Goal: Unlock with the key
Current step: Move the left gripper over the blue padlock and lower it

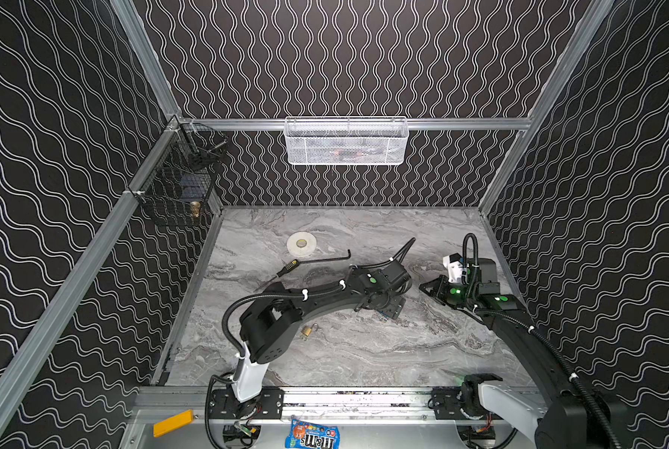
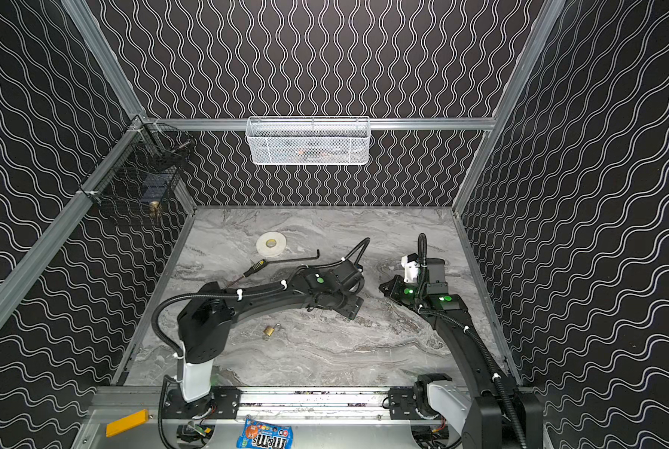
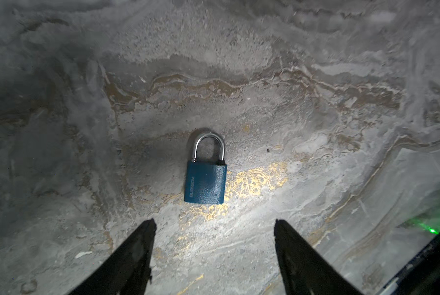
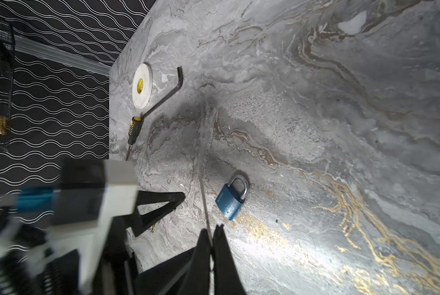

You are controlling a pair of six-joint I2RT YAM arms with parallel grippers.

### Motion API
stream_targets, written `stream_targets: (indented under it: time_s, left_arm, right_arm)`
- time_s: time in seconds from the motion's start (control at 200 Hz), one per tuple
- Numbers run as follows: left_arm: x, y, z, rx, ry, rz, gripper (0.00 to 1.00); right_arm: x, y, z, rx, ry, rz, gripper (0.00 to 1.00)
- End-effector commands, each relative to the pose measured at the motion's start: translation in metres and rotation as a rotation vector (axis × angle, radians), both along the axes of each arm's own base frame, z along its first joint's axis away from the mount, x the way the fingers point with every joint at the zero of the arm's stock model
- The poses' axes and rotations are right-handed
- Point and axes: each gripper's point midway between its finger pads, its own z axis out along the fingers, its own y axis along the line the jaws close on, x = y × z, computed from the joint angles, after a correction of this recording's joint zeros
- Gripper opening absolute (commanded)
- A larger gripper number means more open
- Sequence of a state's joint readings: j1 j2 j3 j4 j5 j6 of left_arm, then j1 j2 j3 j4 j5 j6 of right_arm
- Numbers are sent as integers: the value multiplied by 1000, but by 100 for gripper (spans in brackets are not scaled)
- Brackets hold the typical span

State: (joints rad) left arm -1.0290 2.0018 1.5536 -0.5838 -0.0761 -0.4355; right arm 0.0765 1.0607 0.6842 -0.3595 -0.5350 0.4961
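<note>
Blue padlock [image 3: 205, 184] is lying flat mid-table, shackle seated, just ahead of left gripper [image 3: 214, 221], whose jaws are standing apart. Right gripper [image 4: 212, 229] is hovering to its right, jaws pressed together.

Enclosed by black walls [image 1: 344, 58] with white wavy lines and aluminium rails [image 1: 461, 123]; floored in grey, gold-veined marble [image 1: 364, 357]; hung with white mesh basket [image 1: 346, 142].

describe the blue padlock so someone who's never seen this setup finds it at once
On the grey marble tabletop, find the open left gripper near the middle. The blue padlock lies flat just ahead of it; colour alone sets it apart from the brass padlock nearer the left arm's base.
</note>
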Motion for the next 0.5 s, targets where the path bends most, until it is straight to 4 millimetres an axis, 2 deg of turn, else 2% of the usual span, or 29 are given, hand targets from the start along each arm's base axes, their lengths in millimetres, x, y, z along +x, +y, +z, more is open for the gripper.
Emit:
stream_targets:
  time_s: [0.0,0.215,0.495]
  left_arm:
    - [-2,4,-13,64,27,-14,76]
    - [4,-5,-33,100,53,8,74]
    - [6,-5,-55,156,83,48,71]
  right_arm:
    - [0,1,0,9,-4,17,0]
    - [1,1,-6,20,7,20,0]
    - [0,-1,-13,17,20,20,0]
